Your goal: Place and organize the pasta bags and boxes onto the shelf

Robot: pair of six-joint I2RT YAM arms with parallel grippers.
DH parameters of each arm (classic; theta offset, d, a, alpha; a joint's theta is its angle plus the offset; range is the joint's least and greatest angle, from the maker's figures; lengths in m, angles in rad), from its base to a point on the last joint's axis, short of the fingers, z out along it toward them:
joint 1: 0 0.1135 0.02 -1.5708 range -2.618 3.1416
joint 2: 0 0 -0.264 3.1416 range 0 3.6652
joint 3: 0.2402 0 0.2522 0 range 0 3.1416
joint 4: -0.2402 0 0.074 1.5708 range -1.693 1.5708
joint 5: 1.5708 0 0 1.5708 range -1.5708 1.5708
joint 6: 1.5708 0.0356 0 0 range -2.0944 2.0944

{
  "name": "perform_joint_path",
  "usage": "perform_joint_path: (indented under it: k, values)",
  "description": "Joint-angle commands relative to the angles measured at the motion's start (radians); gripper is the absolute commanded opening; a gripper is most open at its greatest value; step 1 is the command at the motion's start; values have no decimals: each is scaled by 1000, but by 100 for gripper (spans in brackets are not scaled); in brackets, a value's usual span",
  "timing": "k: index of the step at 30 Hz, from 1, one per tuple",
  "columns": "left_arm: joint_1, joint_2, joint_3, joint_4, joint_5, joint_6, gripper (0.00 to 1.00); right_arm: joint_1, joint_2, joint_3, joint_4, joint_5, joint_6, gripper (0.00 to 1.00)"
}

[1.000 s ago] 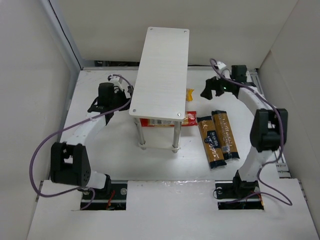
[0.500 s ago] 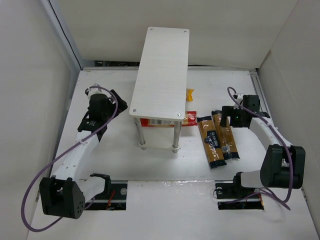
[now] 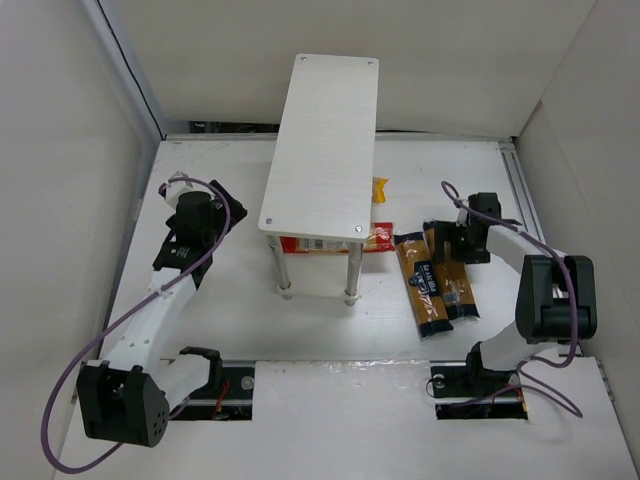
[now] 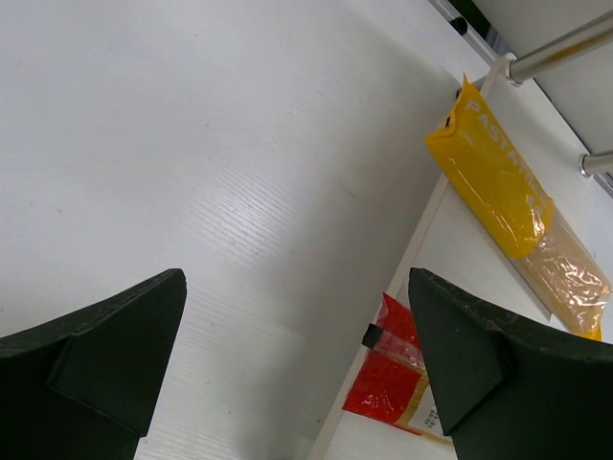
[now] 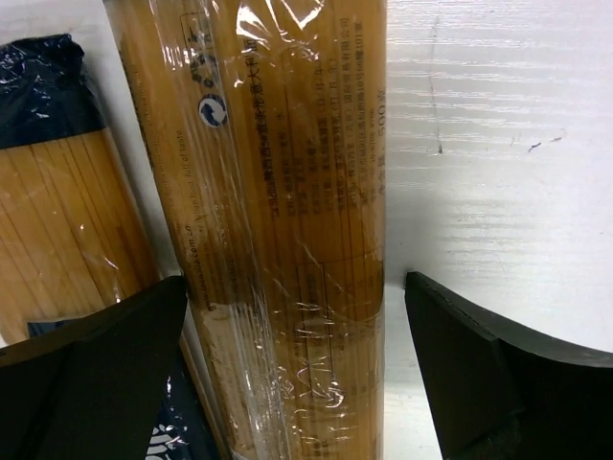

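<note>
The shelf point(image 3: 325, 140) stands mid-table; its lower board shows in the left wrist view point(image 4: 450, 259). A red-and-white pack point(image 3: 375, 238) lies under its near right corner, and an orange-yellow bag point(image 3: 380, 188) lies at its right side; both show in the left wrist view, red point(image 4: 402, 379) and yellow point(image 4: 493, 177). Two amber packs point(image 3: 425, 285) point(image 3: 452, 280) lie side by side on the table right of the shelf. My right gripper point(image 3: 452, 243) point(image 5: 297, 374) is open, its jaws either side of the right amber pack point(image 5: 287, 192) at its far end. My left gripper point(image 3: 180, 245) point(image 4: 297, 355) is open and empty, left of the shelf.
White walls enclose the table on the left, back and right. Thin metal shelf legs point(image 4: 556, 48) stand near the yellow bag. The other amber pack point(image 5: 57, 192) lies close against the left of the one between my right jaws.
My right gripper has swung from the far right back and come down over the right amber pack's far end. My left gripper has drawn away from the shelf to the left.
</note>
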Motion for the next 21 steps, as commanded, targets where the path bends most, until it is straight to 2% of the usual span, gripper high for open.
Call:
perform_joint_path:
  k: [1, 4, 6, 8, 9, 10, 11, 13, 17, 21]
  values:
    - [5, -12, 1, 53, -42, 19, 100, 41, 46, 7, 4, 20, 22, 99]
    - [5, 8, 1, 64, -42, 30, 100, 71, 55, 22, -5, 49, 22, 99]
    - [5, 17, 1, 64, -64, 30, 100, 93, 55, 33, -5, 69, 22, 92]
    - [5, 27, 13, 44, -79, 30, 100, 104, 64, 47, -14, 87, 33, 73]
    - [5, 27, 14, 44, -94, 30, 100, 104, 64, 47, -14, 101, 33, 59]
    - [5, 36, 14, 35, -104, 30, 100, 104, 64, 57, -14, 101, 33, 43]
    - [5, 36, 14, 35, -114, 30, 100, 104, 64, 57, -14, 101, 33, 18]
    - [5, 36, 14, 35, -124, 30, 100, 104, 46, 71, -14, 101, 33, 2]
    - [5, 36, 14, 35, -124, 30, 100, 104, -96, 145, -25, 101, -10, 0]
    - [5, 13, 14, 24, -114, 30, 100, 113, -233, 342, -34, 5, -106, 0]
